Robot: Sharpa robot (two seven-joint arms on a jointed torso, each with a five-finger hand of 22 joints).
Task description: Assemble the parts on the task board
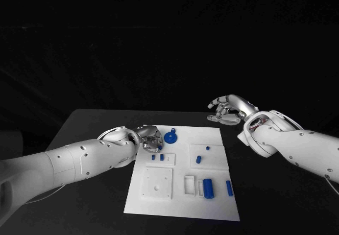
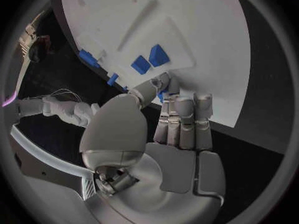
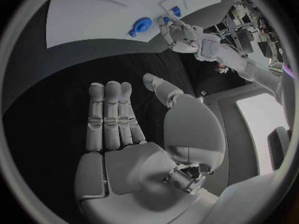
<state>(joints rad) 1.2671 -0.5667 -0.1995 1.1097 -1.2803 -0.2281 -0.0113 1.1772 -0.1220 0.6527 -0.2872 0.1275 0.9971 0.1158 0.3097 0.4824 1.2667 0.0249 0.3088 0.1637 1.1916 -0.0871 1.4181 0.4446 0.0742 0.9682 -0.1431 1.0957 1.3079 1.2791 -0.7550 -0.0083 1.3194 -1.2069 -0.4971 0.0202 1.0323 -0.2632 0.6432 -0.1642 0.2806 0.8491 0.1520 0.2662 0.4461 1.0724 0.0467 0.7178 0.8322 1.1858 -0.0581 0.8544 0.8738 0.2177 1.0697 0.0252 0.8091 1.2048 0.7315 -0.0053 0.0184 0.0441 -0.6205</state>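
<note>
The white task board (image 1: 177,210) lies in the middle of the black table. My left hand (image 1: 150,138) hovers at the board's far left corner, its fingers curled and together. It is next to a round blue part (image 1: 172,137) with a stem. In the left wrist view a bit of blue (image 2: 163,91) shows between the thumb tip and the fingertips (image 2: 177,102); whether it is pinched I cannot tell. Two small blue blocks (image 2: 149,59) stand just nearer to me. My right hand (image 1: 227,110) hangs over bare table past the board's far right corner, holding nothing, thumb apart (image 3: 162,92).
Near the board's front lie a blue cylinder (image 1: 208,187) and a slim blue piece (image 1: 230,188). A white square plate (image 1: 157,183) and a white frame (image 1: 189,185) sit to their left. Two small blue pieces (image 1: 199,158) (image 1: 208,147) sit mid-board. Black table surrounds the board.
</note>
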